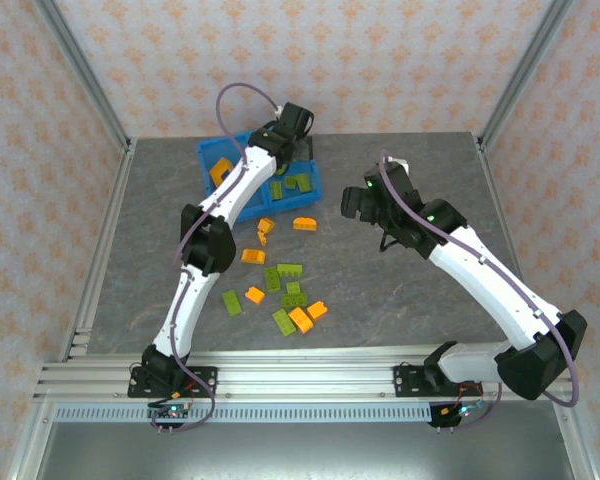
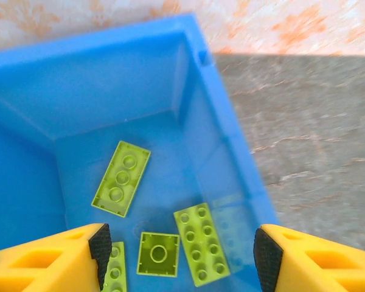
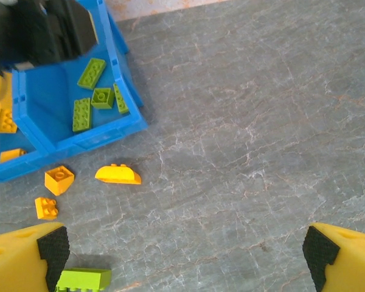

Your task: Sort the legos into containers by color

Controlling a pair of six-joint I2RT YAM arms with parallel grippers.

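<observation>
Bricks (image 1: 300,319), orange and green, lie scattered on the table (image 1: 410,320) in front of the bin, not yet sorted. Beyond them the right claw (image 3: 182,249) hangs spread and empty. Farthest, the left claw (image 2: 184,255) stands parted, gripping nothing, above the bin (image 2: 231,121) compartment that collects green pieces (image 2: 121,178).

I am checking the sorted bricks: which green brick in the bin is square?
The square brick has one big round stud; the other green bricks in the bin are oblong, with several studs.
</observation>
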